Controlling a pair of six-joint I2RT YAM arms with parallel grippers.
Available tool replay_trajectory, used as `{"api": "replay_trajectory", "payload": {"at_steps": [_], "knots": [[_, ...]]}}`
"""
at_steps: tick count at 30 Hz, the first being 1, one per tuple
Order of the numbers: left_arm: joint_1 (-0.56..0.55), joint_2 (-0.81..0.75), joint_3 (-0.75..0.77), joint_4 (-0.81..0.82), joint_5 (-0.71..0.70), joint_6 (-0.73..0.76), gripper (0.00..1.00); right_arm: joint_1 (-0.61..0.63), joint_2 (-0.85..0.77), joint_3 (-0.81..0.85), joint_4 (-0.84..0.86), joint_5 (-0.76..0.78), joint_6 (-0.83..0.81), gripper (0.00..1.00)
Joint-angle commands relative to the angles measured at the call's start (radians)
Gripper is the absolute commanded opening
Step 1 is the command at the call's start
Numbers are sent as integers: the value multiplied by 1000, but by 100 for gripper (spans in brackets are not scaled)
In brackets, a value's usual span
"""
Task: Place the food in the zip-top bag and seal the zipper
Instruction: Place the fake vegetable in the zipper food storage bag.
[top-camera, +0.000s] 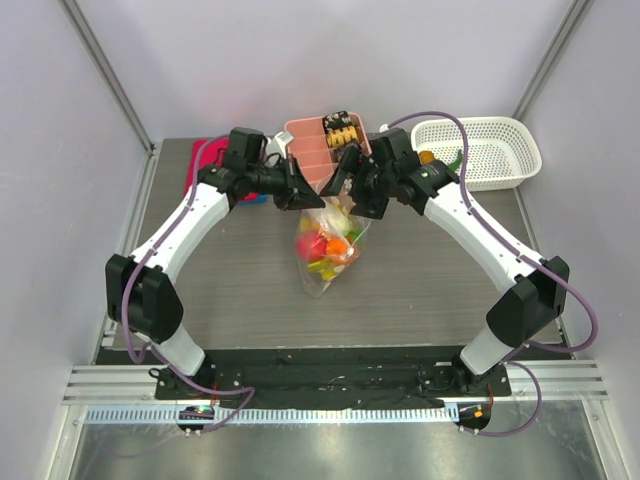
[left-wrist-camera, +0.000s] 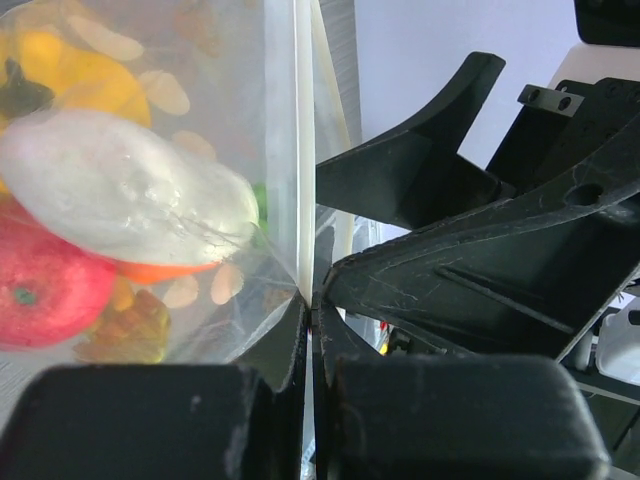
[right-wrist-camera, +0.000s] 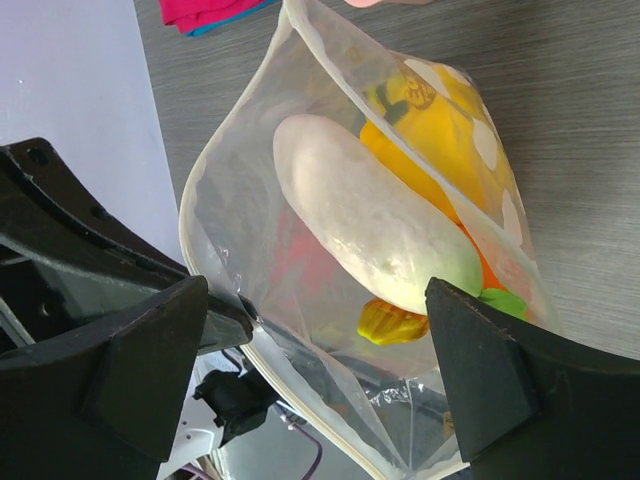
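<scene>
**Top external.** Fixed high behind the arm bases, facing forward and steeply down over the grey table (top-camera: 420, 290). Farthest of the three views. It takes in both arms whole, and the pink divided tray (top-camera: 305, 140) and white mesh basket (top-camera: 490, 150) at the far edge.

**Left wrist.** Rides the left arm and sights along the left gripper (left-wrist-camera: 310, 300). Very near: the zip-top bag (left-wrist-camera: 200, 100) fills its left half.

**Right wrist.** Rides the right arm and looks down between the fingers of the right gripper (right-wrist-camera: 318, 295) onto the bag and tabletop. Near.

**Shared.** All three views hold the bag. The wrist views face it from opposite sides, each catching the other's gripper.
</scene>
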Motion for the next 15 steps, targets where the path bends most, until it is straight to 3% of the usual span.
{"api": "replay_trajectory", "payload": {"at_steps": [1, 5, 10, 11, 15], "knots": [[20, -46, -2, 48, 51, -10, 0, -3, -57, 17, 46, -77, -81, 94], [41, -55, -2, 37, 63, 0, 0, -117, -71, 29, 54, -197, -179, 91], [46, -66, 27, -30, 47, 81, 0, -434, 8, 92, 166, -490, -302, 87], [46, -69, 32, -41, 34, 97, 0, -516, 27, 119, 163, -495, -396, 86], [46, -67, 41, -64, 24, 120, 0, -620, 133, 244, 144, -362, -694, 83]]}}
